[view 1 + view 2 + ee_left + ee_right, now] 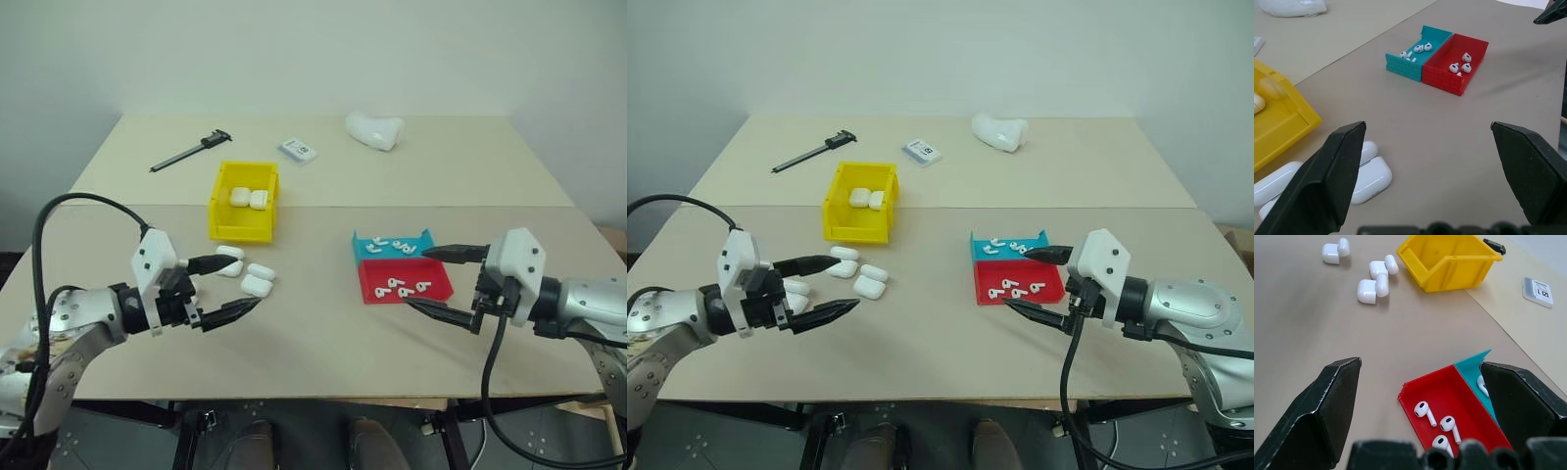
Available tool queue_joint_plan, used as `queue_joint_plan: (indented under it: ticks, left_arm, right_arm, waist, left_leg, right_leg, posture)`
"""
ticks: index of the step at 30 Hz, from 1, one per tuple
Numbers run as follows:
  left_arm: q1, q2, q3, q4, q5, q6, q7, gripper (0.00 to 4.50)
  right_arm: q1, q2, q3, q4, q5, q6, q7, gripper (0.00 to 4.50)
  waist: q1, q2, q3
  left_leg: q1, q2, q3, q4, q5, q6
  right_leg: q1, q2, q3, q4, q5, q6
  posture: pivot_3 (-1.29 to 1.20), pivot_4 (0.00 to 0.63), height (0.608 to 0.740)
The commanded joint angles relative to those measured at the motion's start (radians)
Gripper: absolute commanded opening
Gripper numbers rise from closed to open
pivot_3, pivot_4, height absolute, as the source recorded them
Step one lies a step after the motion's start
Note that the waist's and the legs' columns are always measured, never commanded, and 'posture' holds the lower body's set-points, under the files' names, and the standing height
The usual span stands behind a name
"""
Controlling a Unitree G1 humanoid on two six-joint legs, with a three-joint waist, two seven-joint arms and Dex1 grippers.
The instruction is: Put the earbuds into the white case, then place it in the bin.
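Three white cases (257, 279) lie with lids flipped open on the table just in front of the yellow bin (217, 208). Two more white cases (249, 198) rest inside the bin. Several earbuds (400, 286) sit in a shallow red tray (436, 287), and more earbuds (1418, 49) in the blue tray (364, 244) behind it. My left gripper (242, 281) is open, hovering over the loose cases with nothing in it. Over the near side of the two trays my right gripper (415, 277) also stands open and holds nothing.
A black caliper (191, 150), a small white card (297, 150) and a lumpy white object (374, 130) lie on the far half of the table. Bare tabletop stretches between the cases and the trays.
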Motion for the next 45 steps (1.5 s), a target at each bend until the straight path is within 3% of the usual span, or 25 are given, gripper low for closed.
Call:
queue_joint_plan:
  ticks: [1, 14, 17, 26, 30, 32, 34, 38, 45]
  left_arm:
    - [0.0, 0.018, 0.029, -0.033, -0.009, -0.007, -0.002, 4.46]
    - [-0.014, 0.037, 0.078, -0.033, -0.101, 0.072, 0.028, 4.46]
    - [-0.016, 0.071, 0.114, -0.041, -0.162, 0.159, 0.063, 4.46]
    - [-0.019, 0.206, 0.242, -0.107, -0.161, 0.388, 0.266, 4.46]
    - [-0.159, 0.265, 0.26, -0.01, -0.245, 0.68, 0.39, 4.46]
    - [-0.259, 0.304, 0.218, 0.055, -0.274, 0.889, 0.418, 4.46]
    - [-0.306, 0.368, 0.156, 0.13, -0.326, 0.954, 0.471, 4.46]
    - [-0.374, 0.46, 0.035, 0.271, -0.435, 0.954, 0.59, 4.46]
    - [-0.567, 0.444, -0.244, 0.449, -0.618, 0.954, 0.854, 4.46]
  right_arm:
    - [-0.009, 0.007, -0.017, -0.022, 0.002, -0.021, -0.006, 4.49]
    - [-0.011, 0.013, -0.014, -0.018, -0.003, -0.022, -0.012, 4.49]
    - [-0.01, 0.013, -0.014, -0.018, -0.003, -0.023, -0.01, 4.49]
    - [-0.035, 0.011, -0.007, -0.002, -0.003, -0.017, -0.009, 4.49]
    - [-0.03, 0.008, -0.017, -0.017, 0.016, -0.003, -0.006, 4.49]
    - [-0.024, 0.011, -0.015, -0.025, 0.019, 0.0, -0.008, 4.49]
    - [-0.023, 0.015, -0.011, -0.026, 0.019, 0.001, -0.011, 4.49]
    - [-0.026, 0.026, -0.002, -0.03, 0.024, 0.005, -0.022, 4.49]
    - [0.001, 0.047, 0.004, -0.071, 0.035, 0.022, -0.052, 4.49]
  waist:
    - [0.0, 0.0, 0.0]
    - [0.0, 0.0, 0.0]
    - [-0.001, 0.0, 0.0]
    - [0.0, 0.0, 0.0]
    - [0.0, 0.0, 0.0]
    - [0.0, 0.0, 0.0]
    - [0.0, -0.001, 0.0]
    - [-0.001, -0.001, 0.0]
    - [0.003, -0.001, 0.0]
  left_leg:
    - [0.0, 0.0, 0.0, 0.0, 0.0, 0.0]
    - [0.0, 0.0, 0.0, 0.0, 0.0, 0.0]
    - [0.0, 0.0, 0.0, 0.0, 0.0, 0.0]
    - [0.0, 0.0, 0.0, 0.0, 0.0, 0.0]
    - [0.001, 0.0, -0.001, 0.0, 0.0, 0.0]
    - [0.0, 0.0, -0.001, 0.0, 0.0, 0.0]
    - [0.0, -0.001, -0.001, 0.0, 0.0, 0.0]
    - [0.0, -0.001, -0.001, 0.0, 0.0, 0.0]
    - [-0.001, -0.001, -0.002, 0.0, 0.0, 0.0]
  right_leg:
    - [0.0, 0.0, 0.0, 0.0, 0.0, 0.0]
    - [0.0, 0.0, 0.0, 0.0, 0.0, 0.0]
    - [0.0, 0.0, 0.0, 0.0, 0.0, 0.0]
    - [0.0, 0.0, 0.0, 0.0, 0.0, 0.0]
    - [0.0, 0.0, -0.001, 0.001, 0.0, 0.0]
    - [0.0, 0.0, -0.001, 0.0, 0.0, 0.0]
    - [-0.001, 0.0, -0.001, 0.0, 0.0, 0.0]
    - [-0.001, 0.0, -0.001, 0.001, 0.0, 0.0]
    - [-0.001, -0.001, -0.001, 0.002, 0.0, 0.0]
  posture:
    - [0.0, 0.15, 0.74]
    - [0.0, 0.15, 0.74]
    - [0.0, 0.15, 0.74]
    - [0.0, 0.15, 0.74]
    - [0.0, 0.15, 0.74]
    - [0.0, 0.15, 0.74]
    - [0.0, 0.15, 0.74]
    - [0.0, 0.15, 0.74]
    - [0.0, 0.15, 0.74]
